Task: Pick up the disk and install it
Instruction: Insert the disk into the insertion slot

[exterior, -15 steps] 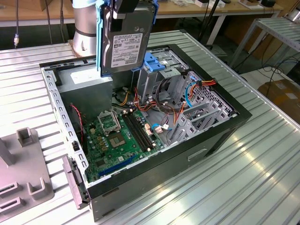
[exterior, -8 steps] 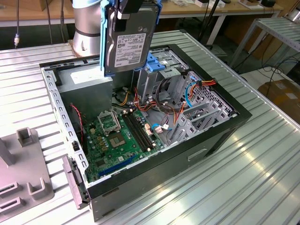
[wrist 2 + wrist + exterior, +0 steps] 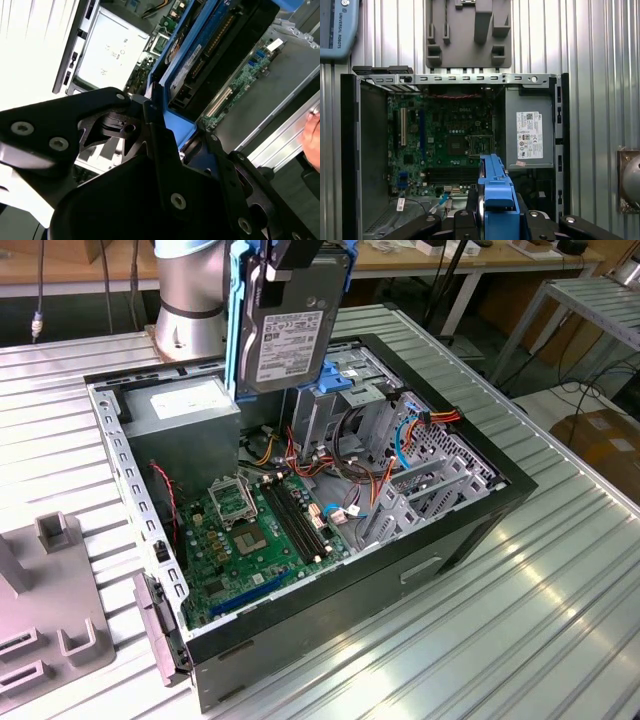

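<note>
The disk [image 3: 290, 330] hangs upright above the back of the open computer case [image 3: 400, 570], its white label facing the exterior view and its blue bracket along both sides. My gripper [image 3: 297, 260] is shut on its top edge. In the first wrist view the disk's blue bracket [image 3: 495, 192] shows edge-on between the black gripper [image 3: 495, 222] parts, over the motherboard [image 3: 450, 145]. The second wrist view shows the disk [image 3: 210, 50] along its length, clamped at the gripper [image 3: 172, 132].
Inside the case lie the motherboard [image 3: 250, 530], a grey power supply box with a white sticker [image 3: 185, 405], a drive cage with a blue handle [image 3: 345, 380] and loose cables [image 3: 400, 430]. A grey fixture [image 3: 50, 610] sits at the exterior view's left. A hand [image 3: 312, 137] shows beside the case.
</note>
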Available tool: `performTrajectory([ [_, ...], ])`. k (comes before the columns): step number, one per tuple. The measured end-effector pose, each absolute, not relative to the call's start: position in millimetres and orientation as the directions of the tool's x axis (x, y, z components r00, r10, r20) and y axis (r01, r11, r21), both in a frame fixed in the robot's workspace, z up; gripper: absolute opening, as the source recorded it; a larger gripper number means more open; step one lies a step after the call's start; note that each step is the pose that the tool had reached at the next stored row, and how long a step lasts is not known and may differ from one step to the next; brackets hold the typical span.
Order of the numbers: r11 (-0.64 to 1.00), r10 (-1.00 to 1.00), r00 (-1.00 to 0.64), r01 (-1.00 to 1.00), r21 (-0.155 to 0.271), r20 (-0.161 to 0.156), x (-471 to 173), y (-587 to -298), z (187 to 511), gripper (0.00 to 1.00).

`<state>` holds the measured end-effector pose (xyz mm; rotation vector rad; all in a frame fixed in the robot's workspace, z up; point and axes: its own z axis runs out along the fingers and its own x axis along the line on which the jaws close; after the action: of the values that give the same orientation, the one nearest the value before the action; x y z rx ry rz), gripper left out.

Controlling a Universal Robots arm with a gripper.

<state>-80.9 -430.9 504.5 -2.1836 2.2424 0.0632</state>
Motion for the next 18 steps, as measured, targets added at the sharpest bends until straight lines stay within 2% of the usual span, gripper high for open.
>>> performTrajectory([
  [18, 0.026, -0.999, -0.027, -0.999, 0.021, -0.036, -71.5, -451.1, 503.9, 0.37],
])
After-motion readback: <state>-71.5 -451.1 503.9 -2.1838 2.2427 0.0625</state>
